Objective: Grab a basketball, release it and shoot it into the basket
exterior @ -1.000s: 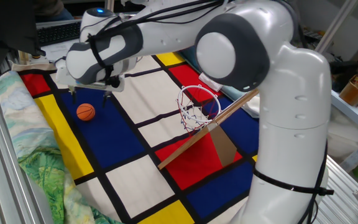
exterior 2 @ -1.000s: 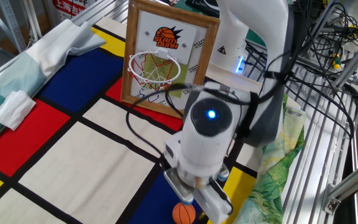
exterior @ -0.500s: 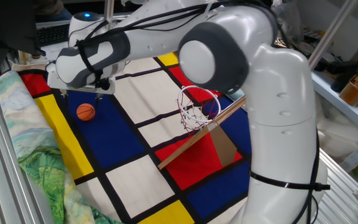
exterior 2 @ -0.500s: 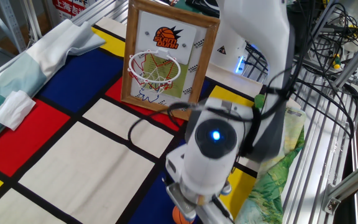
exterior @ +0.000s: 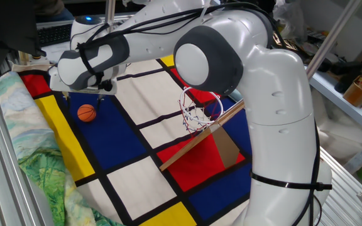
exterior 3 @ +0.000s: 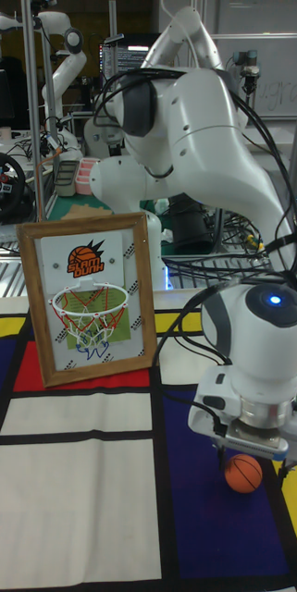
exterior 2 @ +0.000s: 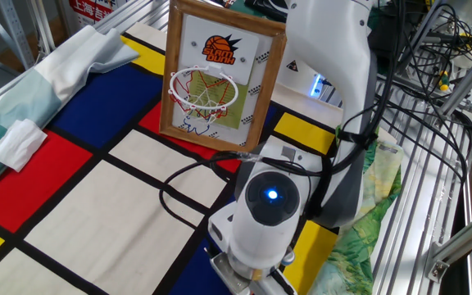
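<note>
The basketball (exterior: 87,113) is a small orange ball lying on a blue square of the mat, also seen low in the tall fixed view (exterior 3: 244,473). My gripper (exterior: 82,96) hangs open just above it, one finger to each side and nothing held; the tall view shows the gripper (exterior 3: 250,458) right over the ball. In the other fixed view the wrist head hides the ball. The basket (exterior: 201,103) stands at mid-mat on a slanted cardboard support, well to the right of the ball. Its red-and-white ring and net (exterior 2: 203,88) hang on a wood-framed backboard (exterior 3: 91,305).
A mat of red, blue, yellow and white squares (exterior: 137,169) covers the table. Green patterned cloth (exterior: 43,179) is bunched along its near left edge. A white cloth (exterior 2: 15,141) lies on a red square. Metal frame rails (exterior 2: 433,205) and cables run along the side.
The gripper has shifted left and toward the ball, ending centred over it. The wrist head now covers the ball in the other fixed view. The ball has not moved.
</note>
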